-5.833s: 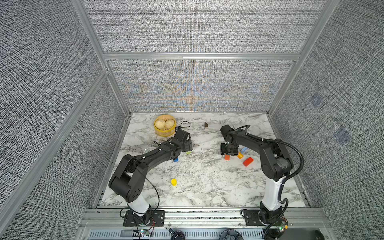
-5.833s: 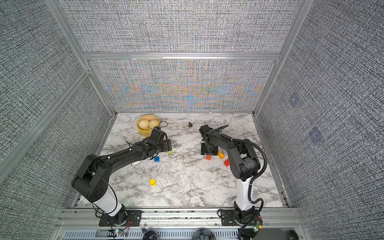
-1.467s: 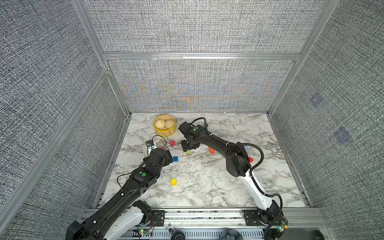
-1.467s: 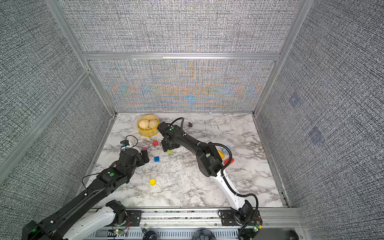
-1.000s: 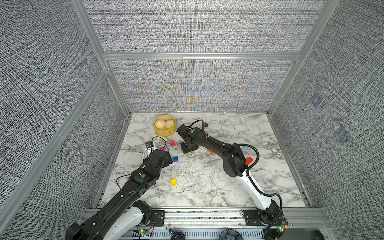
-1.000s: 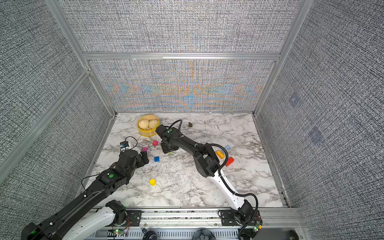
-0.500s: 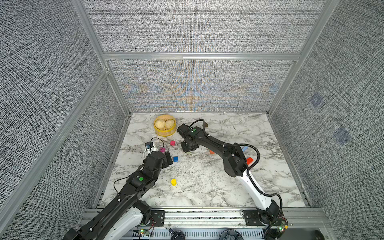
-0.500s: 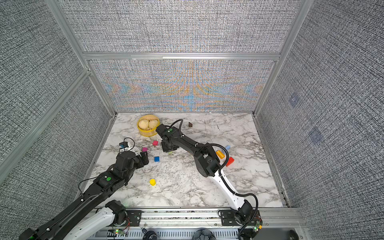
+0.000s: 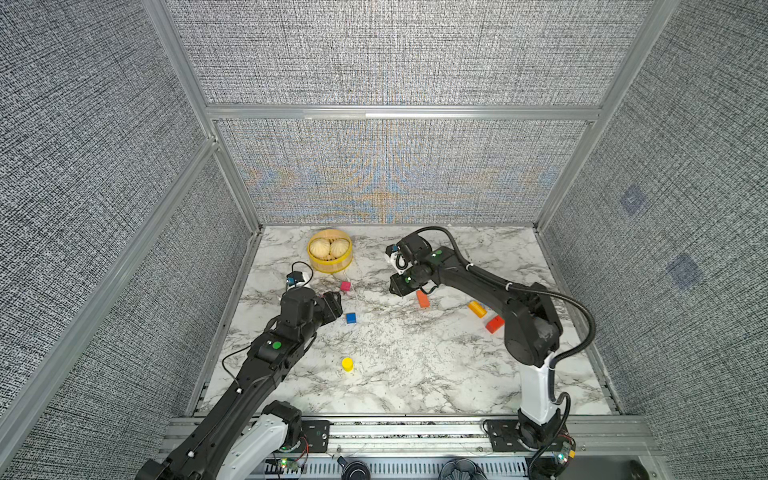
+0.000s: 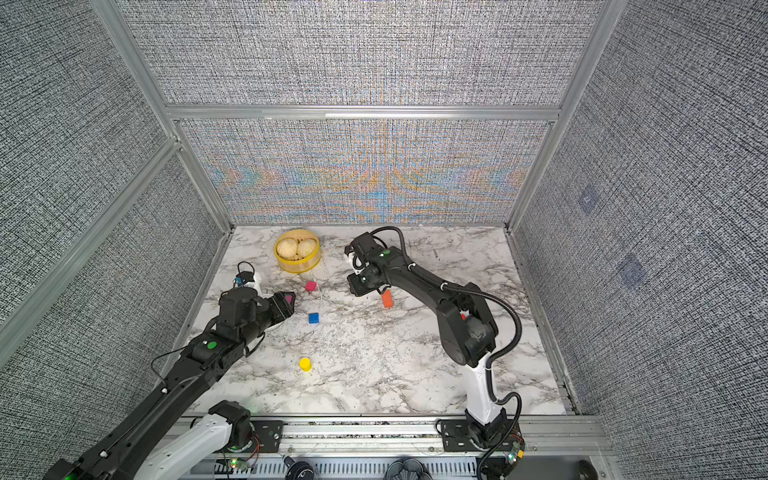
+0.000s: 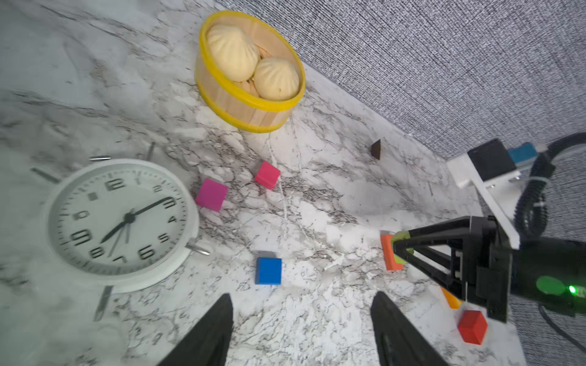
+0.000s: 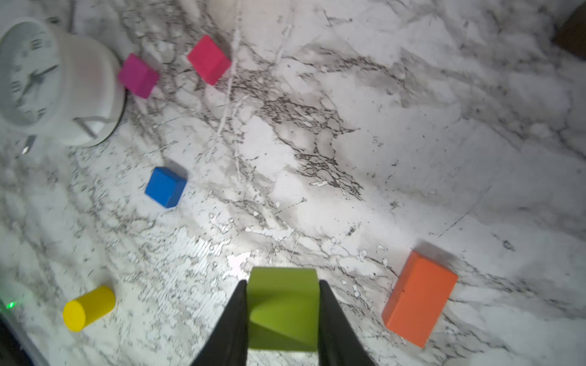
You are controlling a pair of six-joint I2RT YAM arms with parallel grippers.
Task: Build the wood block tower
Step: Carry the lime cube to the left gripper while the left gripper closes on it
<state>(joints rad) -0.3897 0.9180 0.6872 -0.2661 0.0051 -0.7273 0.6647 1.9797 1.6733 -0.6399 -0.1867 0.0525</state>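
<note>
Lime block (image 12: 282,312) sits pinched in our right gripper (image 12: 282,286), while our left gripper (image 11: 302,296) hangs spread and empty.

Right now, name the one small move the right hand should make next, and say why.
Probably carry the lime block, gripped in the right hand, over the orange bar and lower it there. No blocks are stacked yet, and that bar lies flat close by, a broad face up, so it looks like the nearest base.

Marble table (image 9: 415,374) carries bun basket (image 9: 329,266); white clock (image 11: 120,221); blue cube (image 9: 351,318); yellow cylinder (image 9: 347,364); orange bar (image 9: 422,299); red block (image 9: 494,324).
</note>
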